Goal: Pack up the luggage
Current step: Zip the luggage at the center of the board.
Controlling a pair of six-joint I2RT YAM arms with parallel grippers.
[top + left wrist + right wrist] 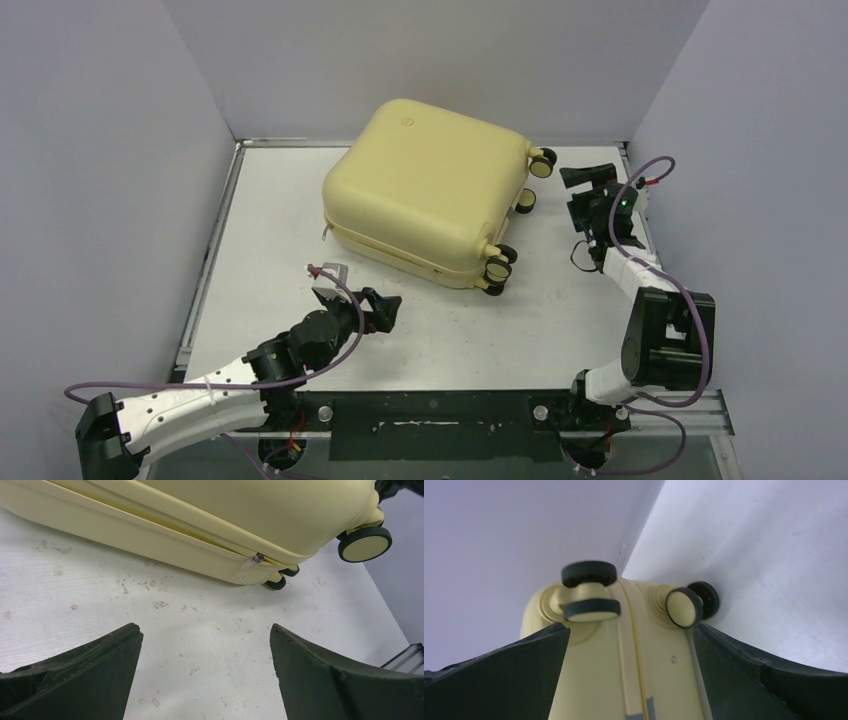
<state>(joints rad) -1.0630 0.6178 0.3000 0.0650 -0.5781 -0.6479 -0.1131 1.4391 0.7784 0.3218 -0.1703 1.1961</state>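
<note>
Down front, the left claw (206, 630) hovers low over the bare tabletop (450, 330), spread wide and holding nothing, just short of the luggage (430, 180). That pale yellow case lies shut and flat on its broad side toward the back of the tabletop. Its long axis runs roughly left to right, with the wheels (497, 268) end pointing right and a bit toward the front. Over there the right claw (631, 627) is wide open too, empty, aimed straight at the wheeled end.
</note>
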